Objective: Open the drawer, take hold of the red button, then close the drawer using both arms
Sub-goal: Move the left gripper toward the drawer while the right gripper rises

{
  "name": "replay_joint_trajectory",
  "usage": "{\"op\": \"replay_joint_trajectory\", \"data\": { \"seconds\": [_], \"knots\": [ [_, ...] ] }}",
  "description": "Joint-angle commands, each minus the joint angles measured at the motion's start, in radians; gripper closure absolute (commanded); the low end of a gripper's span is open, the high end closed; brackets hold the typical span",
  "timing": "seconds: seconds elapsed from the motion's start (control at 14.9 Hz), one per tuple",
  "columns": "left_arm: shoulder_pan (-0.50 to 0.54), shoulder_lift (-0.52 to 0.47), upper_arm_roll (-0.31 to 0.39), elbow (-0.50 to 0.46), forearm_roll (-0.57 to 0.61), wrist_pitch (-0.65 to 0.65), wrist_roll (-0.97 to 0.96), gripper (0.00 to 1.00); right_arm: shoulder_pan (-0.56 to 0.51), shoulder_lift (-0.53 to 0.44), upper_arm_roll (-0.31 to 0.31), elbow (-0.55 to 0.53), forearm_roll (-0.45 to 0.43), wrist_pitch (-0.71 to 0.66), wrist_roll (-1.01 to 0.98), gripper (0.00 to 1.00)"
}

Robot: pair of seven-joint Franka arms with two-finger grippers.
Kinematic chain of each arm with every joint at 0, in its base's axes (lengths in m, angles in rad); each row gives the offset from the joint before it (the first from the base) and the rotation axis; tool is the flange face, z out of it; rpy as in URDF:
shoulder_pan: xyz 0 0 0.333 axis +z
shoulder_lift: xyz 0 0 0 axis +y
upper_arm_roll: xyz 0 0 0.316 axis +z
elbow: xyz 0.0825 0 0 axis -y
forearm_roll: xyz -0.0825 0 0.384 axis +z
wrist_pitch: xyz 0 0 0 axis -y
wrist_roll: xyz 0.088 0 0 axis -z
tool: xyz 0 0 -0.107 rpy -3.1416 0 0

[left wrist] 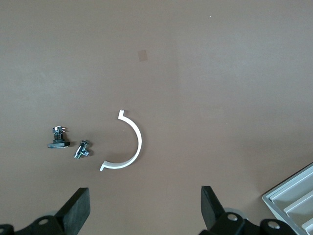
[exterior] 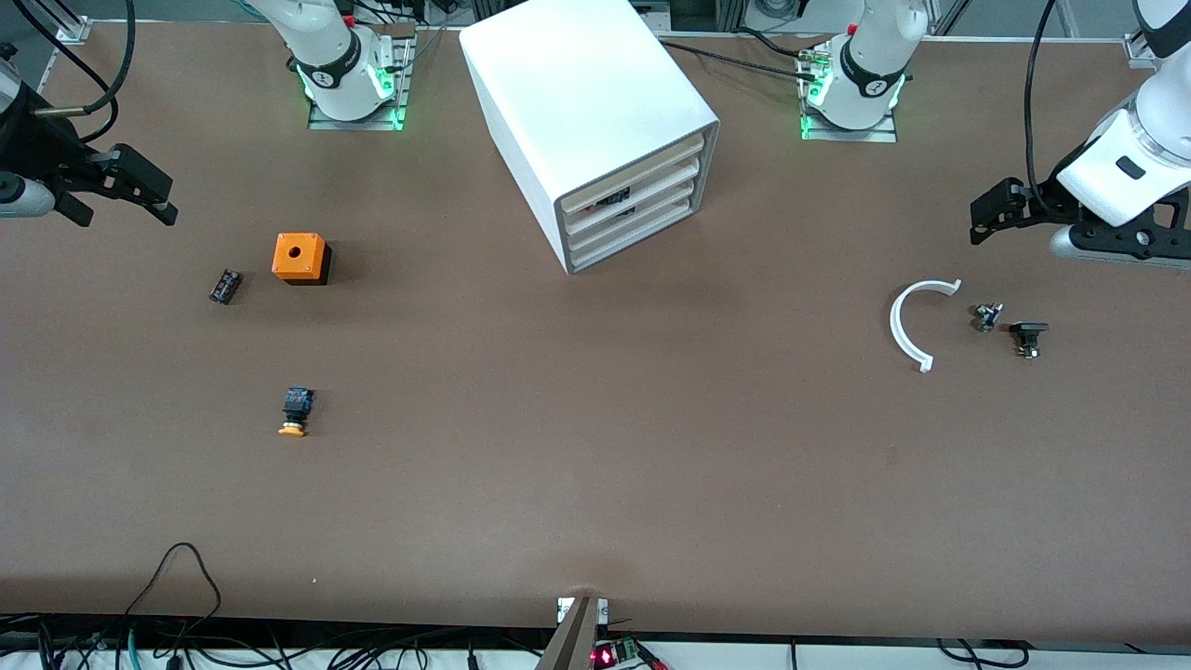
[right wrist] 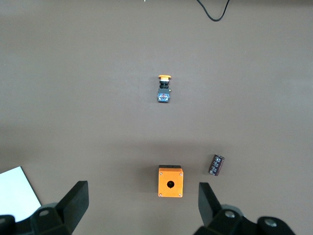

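The white cabinet (exterior: 586,102) stands at the table's middle, near the robots' bases, and its corner shows in the left wrist view (left wrist: 293,200). Its stacked cream-edged drawers (exterior: 642,200) are all shut. The red-capped button is not in view. My left gripper (exterior: 988,214) hangs open and empty over the left arm's end of the table, above bare table beside a white arc (left wrist: 128,147). My right gripper (exterior: 158,197) hangs open and empty over the right arm's end, and in its wrist view the orange cube (right wrist: 170,181) lies between its open fingers.
An orange cube with a round hole (exterior: 300,258), a small black cylinder (exterior: 224,286) and a yellow-capped button (exterior: 296,412) lie toward the right arm's end. A white arc (exterior: 912,321) and two small metal parts (exterior: 987,316) (exterior: 1028,337) lie toward the left arm's end.
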Motion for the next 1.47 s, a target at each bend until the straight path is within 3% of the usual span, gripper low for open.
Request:
{"op": "replay_joint_trajectory", "data": {
  "seconds": [0.0, 0.47, 1.0, 1.14, 1.41],
  "knots": [
    [-0.009, 0.008, 0.000, 0.028, -0.011, -0.024, 0.019, 0.00, 0.002, 0.015, 0.000, 0.027, 0.003, -0.025, -0.005, 0.01],
    [-0.004, 0.008, -0.023, 0.036, -0.014, -0.044, 0.018, 0.00, 0.000, 0.042, 0.000, 0.012, 0.001, -0.025, -0.001, 0.01],
    [-0.010, 0.025, -0.029, 0.039, -0.026, -0.059, 0.019, 0.00, 0.017, 0.211, 0.002, 0.010, 0.012, -0.002, -0.011, 0.01],
    [0.002, 0.043, -0.028, 0.039, -0.180, -0.104, 0.025, 0.00, 0.026, 0.249, 0.002, 0.010, 0.016, 0.042, 0.001, 0.01],
    [-0.010, 0.074, -0.034, 0.036, -0.343, -0.245, 0.028, 0.00, 0.043, 0.337, 0.003, 0.013, 0.030, 0.130, 0.006, 0.01]
  ]
}}
